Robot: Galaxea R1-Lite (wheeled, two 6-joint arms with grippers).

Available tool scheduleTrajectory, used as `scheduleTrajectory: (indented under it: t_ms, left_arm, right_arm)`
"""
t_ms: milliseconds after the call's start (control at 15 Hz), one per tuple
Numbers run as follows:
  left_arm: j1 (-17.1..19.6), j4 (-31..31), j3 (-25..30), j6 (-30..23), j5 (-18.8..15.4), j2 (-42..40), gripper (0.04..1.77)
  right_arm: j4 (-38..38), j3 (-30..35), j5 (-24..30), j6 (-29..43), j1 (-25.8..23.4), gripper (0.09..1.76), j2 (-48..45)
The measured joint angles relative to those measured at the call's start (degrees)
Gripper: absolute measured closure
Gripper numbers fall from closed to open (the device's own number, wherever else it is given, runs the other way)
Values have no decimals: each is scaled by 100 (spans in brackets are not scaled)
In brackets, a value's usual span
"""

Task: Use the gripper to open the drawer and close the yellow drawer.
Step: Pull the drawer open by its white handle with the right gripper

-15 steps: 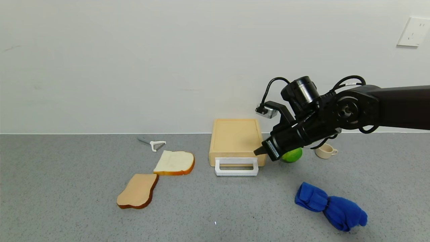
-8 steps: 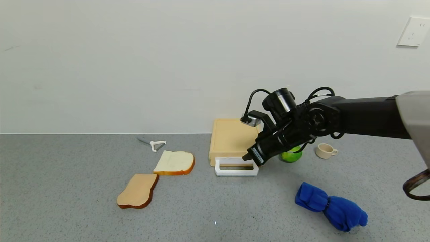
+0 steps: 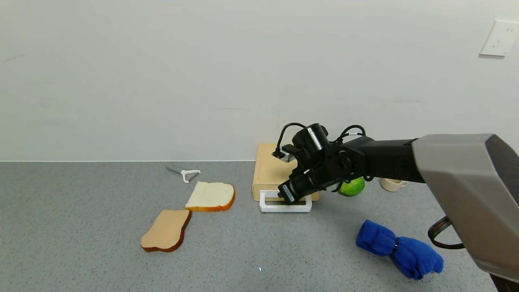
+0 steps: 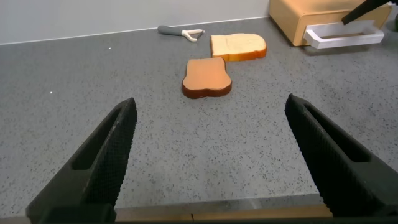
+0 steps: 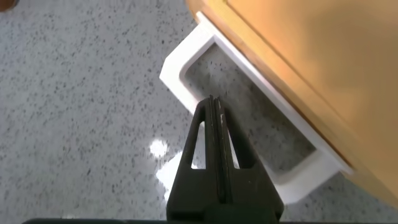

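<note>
Okay, my right claw [image 3: 284, 197] clenched, tips poised over white loop handle [image 3: 285, 207] of yellow drawer [image 3: 272, 170]; left claw [image 4: 211, 158] released, parked well above tabletop [image 3: 81, 227].

the tabletop [image 3: 81, 243] is grey with fine dark and pale speckles. the drawer [image 3: 272, 166] is pale yellow-tan, and its loop handle [image 3: 268, 207] is white. the right end effector [image 3: 284, 195] is black with a white label, on a black and grey arm. one bread slice [image 3: 211, 196] is cream with an orange-brown crust; the other bread slice [image 3: 167, 230] is tan with a dark brown crust. the fruit [image 3: 352, 187] is green, the cloth [image 3: 399, 249] bright blue, the cup [image 3: 392, 184] cream, the wall [image 3: 162, 73] off-white. the left end effector [image 4: 211, 162] is black.
</note>
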Motion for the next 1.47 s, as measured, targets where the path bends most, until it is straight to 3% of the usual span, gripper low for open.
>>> scheduleTrajectory:
  t_ms: [1000, 1467]
  left_arm:
    - [0, 0, 0, 2, -2, 0, 9]
    - [0, 0, 0, 0, -2, 0, 9]
  right_arm:
    - [-778, -26, -135, 786, 32, 173, 493]
    - [-692, -34, -128, 919, 60, 173, 584]
